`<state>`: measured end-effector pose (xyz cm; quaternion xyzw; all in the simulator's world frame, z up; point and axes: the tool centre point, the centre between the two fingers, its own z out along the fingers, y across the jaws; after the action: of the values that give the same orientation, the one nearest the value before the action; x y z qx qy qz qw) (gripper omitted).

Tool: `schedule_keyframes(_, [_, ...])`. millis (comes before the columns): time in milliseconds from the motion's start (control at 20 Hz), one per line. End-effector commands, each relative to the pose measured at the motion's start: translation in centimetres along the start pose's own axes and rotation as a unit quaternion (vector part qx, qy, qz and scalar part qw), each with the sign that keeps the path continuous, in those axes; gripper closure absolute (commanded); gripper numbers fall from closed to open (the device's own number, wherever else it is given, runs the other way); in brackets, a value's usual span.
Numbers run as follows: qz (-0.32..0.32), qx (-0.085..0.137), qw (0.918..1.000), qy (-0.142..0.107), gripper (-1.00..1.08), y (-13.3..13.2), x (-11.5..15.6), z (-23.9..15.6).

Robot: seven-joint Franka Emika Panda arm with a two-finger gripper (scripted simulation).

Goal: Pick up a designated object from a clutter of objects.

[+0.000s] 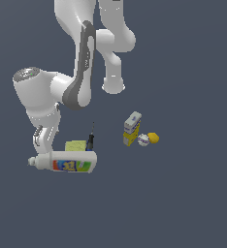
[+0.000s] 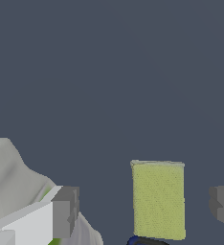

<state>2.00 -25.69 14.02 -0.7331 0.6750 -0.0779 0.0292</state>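
Between open claw (image 2: 145, 208) fingers, one yellow-green pad (image 2: 158, 199), one bottle (image 1: 69, 162) beside.

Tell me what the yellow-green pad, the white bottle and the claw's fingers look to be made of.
Yellow-green pad: likely sponge or foam, matte; its face is finely speckled and rough. White bottle: probably smooth plastic, with a slight sheen and a colourful printed label. Fingers of the claw: flat grey blocks, matte, rubber or plastic; the render leaves that open.

Exterior view looks from high; wrist view hovers near shared pad (image 1: 75, 146) (image 2: 158, 199).
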Motion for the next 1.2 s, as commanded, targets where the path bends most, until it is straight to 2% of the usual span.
schedule_keyframes(0, [-0.029, -0.073, 0.9961, -0.041, -0.92, 4.0, -6.7, 6.8])
schedule_keyframes(200, [-0.021, -0.073, 0.9963, -0.039, -0.92, 4.2, -6.4, 7.0])
schedule_keyframes(250, [0.007, -0.039, 0.9991, -0.016, -0.92, 0.3, -0.8, 5.2])
schedule_keyframes(300, [0.029, -0.012, 0.9995, 0.003, -0.92, 1.8, 1.2, 1.4])
schedule_keyframes(650, [0.021, -0.023, 0.9995, -0.005, -0.92, 2.2, -0.2, 3.4])
schedule_keyframes(1150, [-0.013, -0.065, 0.9973, -0.034, -0.92, 4.5, -5.6, 10.5])
